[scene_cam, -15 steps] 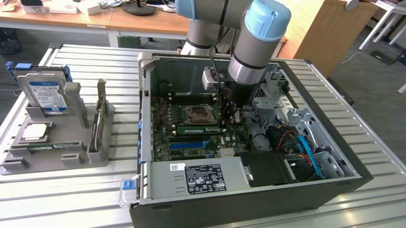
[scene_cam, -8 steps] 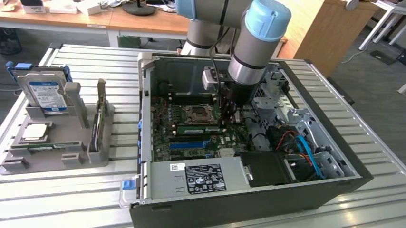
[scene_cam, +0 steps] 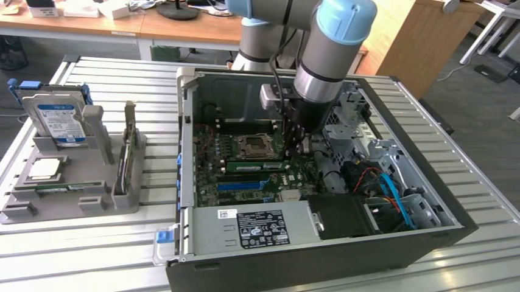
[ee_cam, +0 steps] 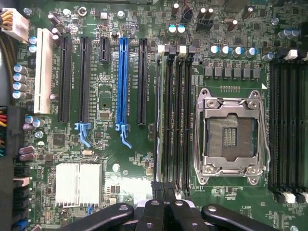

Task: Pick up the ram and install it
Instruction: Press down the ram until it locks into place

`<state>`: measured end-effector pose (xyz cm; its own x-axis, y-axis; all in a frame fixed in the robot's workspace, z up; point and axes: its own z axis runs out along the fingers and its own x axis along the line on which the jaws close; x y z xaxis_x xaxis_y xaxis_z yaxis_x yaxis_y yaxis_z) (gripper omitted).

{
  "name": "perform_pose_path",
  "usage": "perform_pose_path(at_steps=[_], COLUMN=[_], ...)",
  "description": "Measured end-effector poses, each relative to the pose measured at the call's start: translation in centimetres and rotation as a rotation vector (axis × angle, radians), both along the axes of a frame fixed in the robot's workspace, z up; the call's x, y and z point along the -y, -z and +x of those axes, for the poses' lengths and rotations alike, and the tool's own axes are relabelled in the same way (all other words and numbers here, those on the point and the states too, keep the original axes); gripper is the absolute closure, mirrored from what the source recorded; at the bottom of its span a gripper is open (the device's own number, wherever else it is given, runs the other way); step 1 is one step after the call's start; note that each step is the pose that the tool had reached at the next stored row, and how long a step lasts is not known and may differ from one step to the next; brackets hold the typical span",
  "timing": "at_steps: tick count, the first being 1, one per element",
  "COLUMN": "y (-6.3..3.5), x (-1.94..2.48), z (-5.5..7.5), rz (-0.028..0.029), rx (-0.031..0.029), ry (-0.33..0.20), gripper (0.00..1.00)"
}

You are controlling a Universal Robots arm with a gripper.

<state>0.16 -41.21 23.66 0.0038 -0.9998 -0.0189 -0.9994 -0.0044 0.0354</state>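
Note:
The ram [scene_cam: 256,165] is a long green stick standing on edge in a memory slot next to the empty CPU socket [scene_cam: 253,146], inside the open computer case. In the wrist view the ram [ee_cam: 160,120] shows edge-on in the slot farthest from the socket [ee_cam: 230,137]. My gripper [scene_cam: 298,146] reaches down into the case over one end of the slot bank. Its black fingers [ee_cam: 154,214] are pressed together with nothing between them, and the gripper [ee_cam: 164,211] sits right at the slots' end. I cannot tell whether it touches the ram.
A grey parts holder [scene_cam: 24,210] at the exterior view's left carries a blue-labelled hard drive [scene_cam: 61,121], a silver CPU chip [scene_cam: 47,169] and a thin board on edge [scene_cam: 128,152]. The case walls [scene_cam: 187,182] and the power supply [scene_cam: 252,228] hem the gripper in.

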Motion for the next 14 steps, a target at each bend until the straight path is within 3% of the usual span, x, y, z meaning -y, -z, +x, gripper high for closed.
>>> perform_pose_path(at_steps=[14], y=[-0.41], x=[0.00], z=[-0.44], rz=[-0.0001], rx=[-0.0001], ry=[0.000], gripper=[0.89])
